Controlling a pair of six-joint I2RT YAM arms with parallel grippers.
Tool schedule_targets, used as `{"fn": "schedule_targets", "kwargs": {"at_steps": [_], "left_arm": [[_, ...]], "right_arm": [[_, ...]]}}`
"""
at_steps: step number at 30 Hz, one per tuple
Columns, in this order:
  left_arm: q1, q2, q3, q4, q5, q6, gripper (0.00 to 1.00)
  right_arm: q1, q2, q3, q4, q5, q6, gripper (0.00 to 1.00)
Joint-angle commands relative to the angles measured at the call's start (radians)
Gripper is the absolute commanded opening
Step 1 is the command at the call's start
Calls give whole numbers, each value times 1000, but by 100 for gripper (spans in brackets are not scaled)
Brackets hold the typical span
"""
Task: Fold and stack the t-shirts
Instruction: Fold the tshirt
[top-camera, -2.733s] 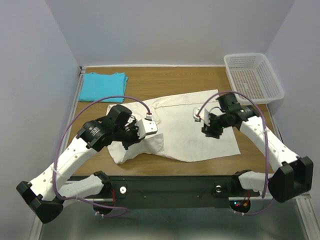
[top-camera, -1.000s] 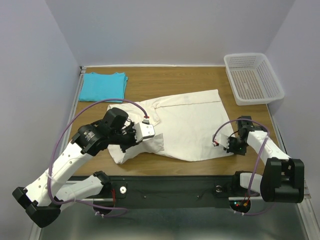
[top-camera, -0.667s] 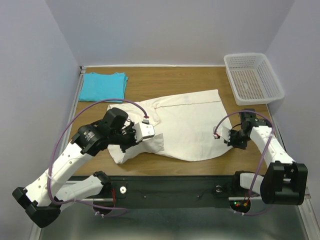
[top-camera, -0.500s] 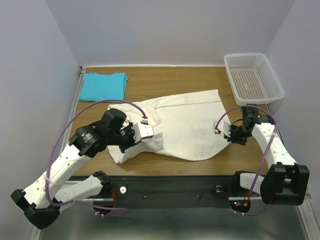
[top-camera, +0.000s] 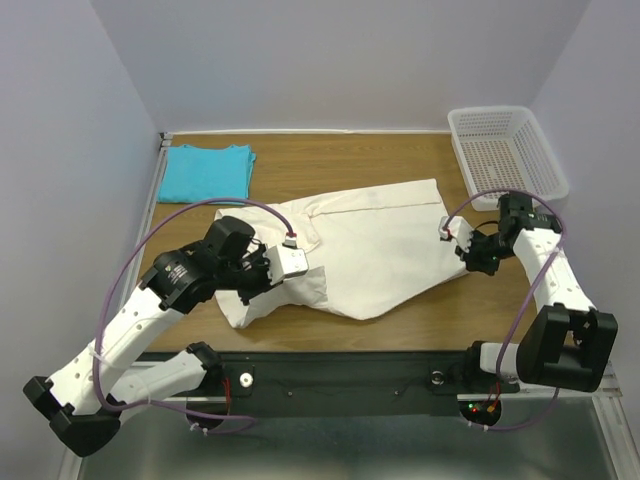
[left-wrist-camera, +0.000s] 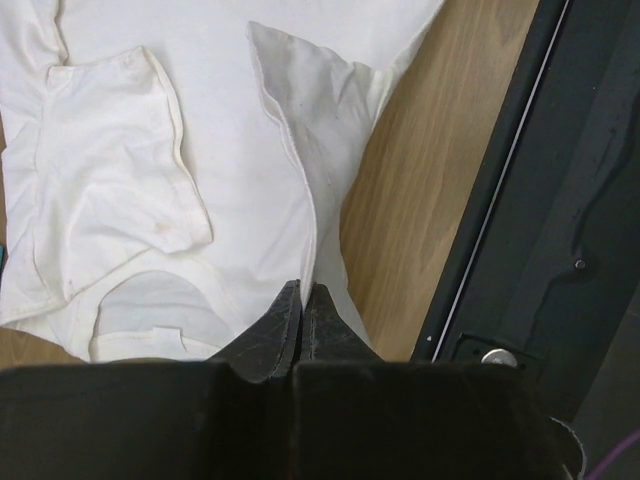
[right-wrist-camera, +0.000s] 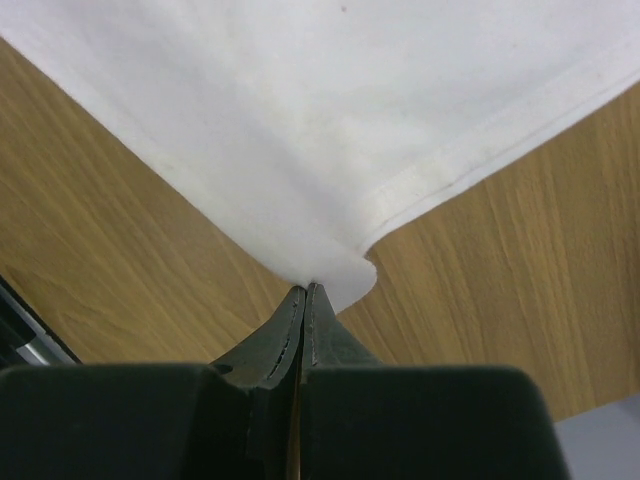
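Observation:
The cream t-shirt (top-camera: 370, 250) lies spread across the middle of the table. My left gripper (top-camera: 262, 283) is shut on a raised fold at its near left side; in the left wrist view the fingertips (left-wrist-camera: 302, 292) pinch that fold of the cream t-shirt (left-wrist-camera: 150, 180). My right gripper (top-camera: 472, 258) is shut on the shirt's right hem corner, lifted off the wood. In the right wrist view the cloth (right-wrist-camera: 300, 100) hangs from the closed tips (right-wrist-camera: 306, 288). The turquoise t-shirt (top-camera: 207, 172) lies folded at the back left.
A white perforated basket (top-camera: 505, 155) stands at the back right corner. A black rail (top-camera: 340, 365) runs along the table's near edge and shows in the left wrist view (left-wrist-camera: 560, 200). Bare wood (top-camera: 470, 310) lies at the front right.
My right gripper has risen from the front right and moved toward the back, pulling the cream shirt's hem corner with it, so the near right edge now slants. The left gripper has kept still.

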Motion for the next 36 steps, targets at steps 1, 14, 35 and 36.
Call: {"fn": "schedule_targets", "kwargs": {"at_steps": [1, 14, 35, 36], "left_arm": [[-2, 1, -6, -4, -11, 11, 0], [21, 4, -58, 6, -71, 6, 0], [44, -33, -56, 86, -267, 6, 0], [45, -32, -58, 86, -270, 8, 0]], "right_arm": [[-78, 39, 60, 39, -68, 7, 1], [-99, 134, 91, 85, -94, 47, 0], [-99, 215, 139, 68, -153, 36, 1], [-99, 221, 145, 67, -155, 39, 1]]}}
